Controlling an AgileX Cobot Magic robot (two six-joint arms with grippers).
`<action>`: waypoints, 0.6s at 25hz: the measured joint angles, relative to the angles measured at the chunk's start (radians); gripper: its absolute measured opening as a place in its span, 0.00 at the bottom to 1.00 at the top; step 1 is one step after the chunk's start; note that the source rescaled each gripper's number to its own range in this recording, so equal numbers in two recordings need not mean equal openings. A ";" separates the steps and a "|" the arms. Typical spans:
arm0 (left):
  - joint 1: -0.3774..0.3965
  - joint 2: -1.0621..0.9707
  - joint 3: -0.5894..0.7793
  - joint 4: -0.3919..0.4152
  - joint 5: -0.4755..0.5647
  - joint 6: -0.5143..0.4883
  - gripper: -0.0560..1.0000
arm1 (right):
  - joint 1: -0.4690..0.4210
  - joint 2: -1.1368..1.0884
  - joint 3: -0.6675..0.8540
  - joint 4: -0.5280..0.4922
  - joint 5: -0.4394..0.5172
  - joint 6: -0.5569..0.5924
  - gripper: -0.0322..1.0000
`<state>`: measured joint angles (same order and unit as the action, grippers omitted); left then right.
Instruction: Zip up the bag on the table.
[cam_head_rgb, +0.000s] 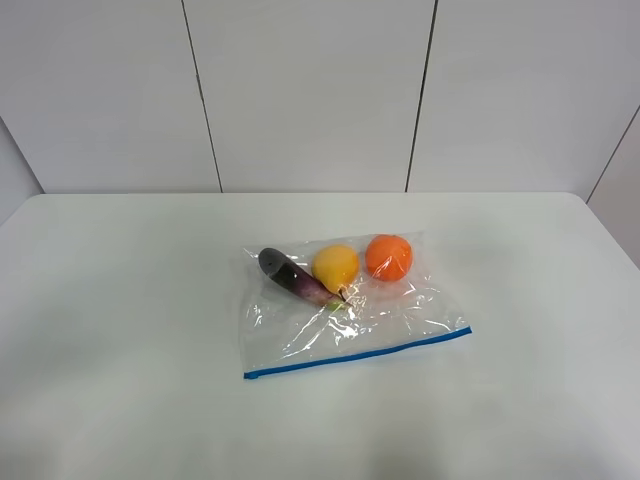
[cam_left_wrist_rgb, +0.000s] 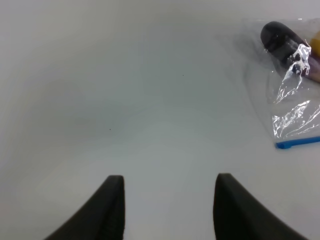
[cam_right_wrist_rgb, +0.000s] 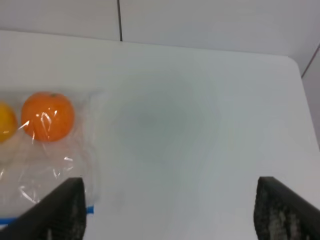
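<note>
A clear plastic bag (cam_head_rgb: 345, 315) is lying flat near the middle of a large white table (cam_head_rgb: 120, 300), its blue zipper strip (cam_head_rgb: 357, 353) running along the edge nearest the camera. Through the plastic, a purple eggplant (cam_head_rgb: 290, 276), a yellow fruit (cam_head_rgb: 336, 266) and an orange (cam_head_rgb: 389, 257) are showing, bunched at the far end away from the zipper. Neither arm is appearing in the high view. The left gripper (cam_left_wrist_rgb: 167, 210) is hanging over bare table with its jaws apart and nothing between them, the bag's zipper corner off to one side. The right gripper (cam_right_wrist_rgb: 170, 210) is standing wide open and empty, one finger sitting over the bag's other zipper corner. Whether the zipper is open cannot be told; the zipping appears not yet started.
</note>
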<state>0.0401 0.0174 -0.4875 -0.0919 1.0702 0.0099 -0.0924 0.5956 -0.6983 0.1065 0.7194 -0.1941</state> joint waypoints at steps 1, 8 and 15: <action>0.000 0.000 0.000 0.000 0.000 0.000 0.88 | 0.000 -0.029 0.000 -0.004 0.023 0.006 1.00; 0.000 0.000 0.000 0.000 0.000 0.000 0.88 | 0.000 -0.197 0.001 -0.020 0.180 0.044 1.00; 0.000 0.000 0.000 0.000 0.000 0.000 0.88 | 0.000 -0.338 0.001 -0.019 0.268 0.067 1.00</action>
<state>0.0401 0.0174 -0.4875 -0.0919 1.0702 0.0099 -0.0924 0.2571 -0.6973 0.0876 0.9873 -0.1276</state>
